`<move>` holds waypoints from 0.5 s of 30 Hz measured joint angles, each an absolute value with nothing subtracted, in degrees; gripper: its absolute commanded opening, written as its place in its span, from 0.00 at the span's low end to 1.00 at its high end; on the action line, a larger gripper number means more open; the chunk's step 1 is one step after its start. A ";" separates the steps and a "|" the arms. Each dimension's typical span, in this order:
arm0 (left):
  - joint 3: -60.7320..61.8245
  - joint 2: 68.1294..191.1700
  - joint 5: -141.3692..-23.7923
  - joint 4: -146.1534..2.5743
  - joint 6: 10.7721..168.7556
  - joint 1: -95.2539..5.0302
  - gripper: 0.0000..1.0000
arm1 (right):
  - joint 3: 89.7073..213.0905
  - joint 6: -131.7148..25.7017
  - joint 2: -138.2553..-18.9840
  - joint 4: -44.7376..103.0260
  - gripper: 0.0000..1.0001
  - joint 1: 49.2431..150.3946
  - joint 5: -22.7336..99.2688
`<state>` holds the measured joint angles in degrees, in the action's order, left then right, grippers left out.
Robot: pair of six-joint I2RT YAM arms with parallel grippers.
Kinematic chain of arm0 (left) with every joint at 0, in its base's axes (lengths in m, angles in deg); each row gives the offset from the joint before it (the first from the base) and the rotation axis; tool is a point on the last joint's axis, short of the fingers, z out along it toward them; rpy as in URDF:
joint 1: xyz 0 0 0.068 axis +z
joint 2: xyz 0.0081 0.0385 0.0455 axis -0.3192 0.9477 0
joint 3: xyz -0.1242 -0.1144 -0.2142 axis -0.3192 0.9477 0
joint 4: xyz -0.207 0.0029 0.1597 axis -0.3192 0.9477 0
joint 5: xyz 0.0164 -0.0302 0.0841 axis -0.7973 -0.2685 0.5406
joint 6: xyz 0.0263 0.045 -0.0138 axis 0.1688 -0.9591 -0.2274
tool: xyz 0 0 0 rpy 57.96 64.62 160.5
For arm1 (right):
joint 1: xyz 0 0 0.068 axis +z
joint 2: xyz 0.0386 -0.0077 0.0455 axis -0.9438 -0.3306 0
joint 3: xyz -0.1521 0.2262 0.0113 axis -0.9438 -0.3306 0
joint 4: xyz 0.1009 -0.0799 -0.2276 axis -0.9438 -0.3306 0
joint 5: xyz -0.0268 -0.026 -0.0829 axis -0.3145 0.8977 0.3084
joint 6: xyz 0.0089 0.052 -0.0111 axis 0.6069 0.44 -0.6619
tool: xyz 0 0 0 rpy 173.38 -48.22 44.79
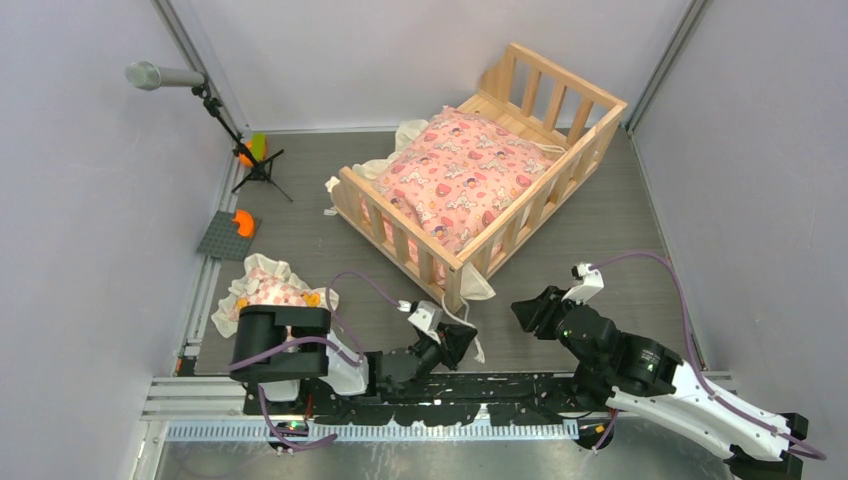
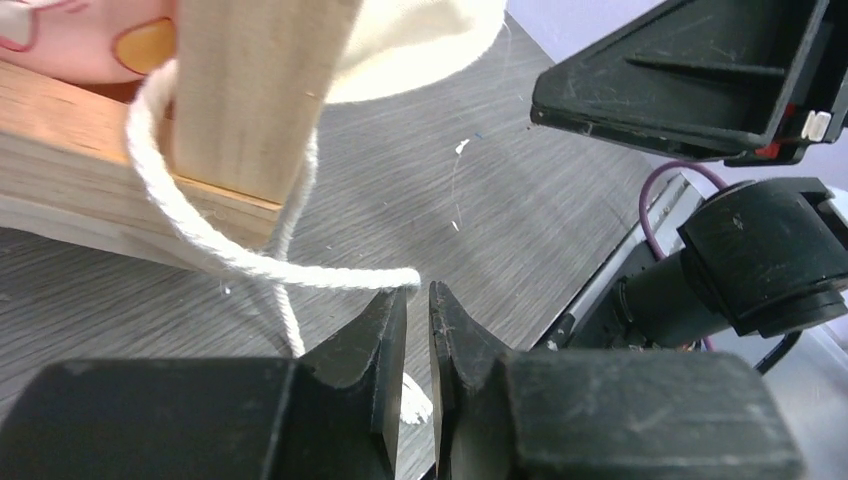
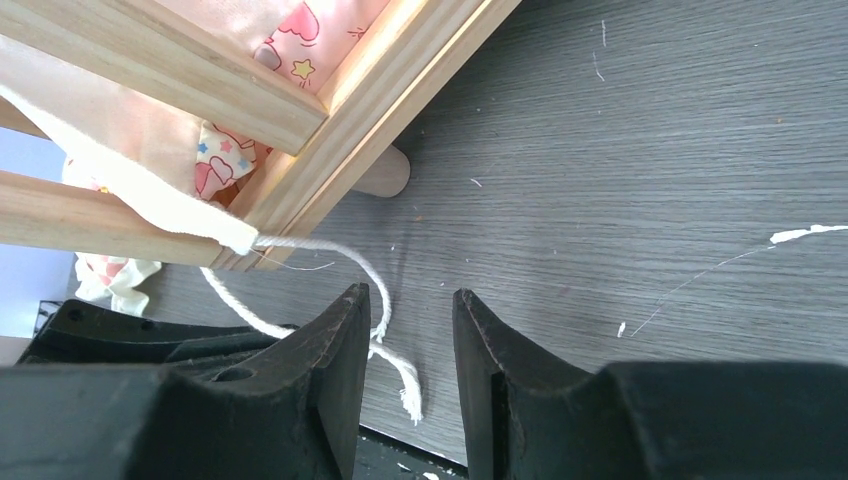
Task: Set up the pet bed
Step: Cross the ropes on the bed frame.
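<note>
The pet bed sits far-middle on the table. A white string loops round its near corner post. The left gripper is nearly closed at the string's end, but it is not clear if it holds it. The right gripper is open and empty. A slip could undo the loop, and a hard tug could drag the bed.

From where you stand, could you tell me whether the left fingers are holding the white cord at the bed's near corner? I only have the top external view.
Observer: I can't tell for sure. On the left gripper the fingers stand a sliver apart, and the white cord passes right by their tips, but it is not clear if they hold it.
Operator: Thank you. Is that cord caught on anything?
Observer: Yes, it wraps around the foot of the corner post of the pet bed.
</note>
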<state>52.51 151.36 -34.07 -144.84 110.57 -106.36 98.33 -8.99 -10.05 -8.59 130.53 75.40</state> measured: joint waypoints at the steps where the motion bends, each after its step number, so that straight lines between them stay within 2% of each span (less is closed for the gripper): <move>1: 52.79 151.36 -33.33 -145.56 110.46 -106.36 0.17 | 98.38 -8.99 -10.05 -8.70 0.41 130.53 75.45; 8: 54.28 151.54 -30.38 -146.57 109.98 -106.36 0.17 | 98.40 -8.97 -10.38 -8.67 0.41 130.53 75.84; 15: 54.52 153.83 -28.89 -146.55 108.79 -106.36 0.29 | 98.40 -8.99 -13.05 -7.97 0.41 130.53 75.86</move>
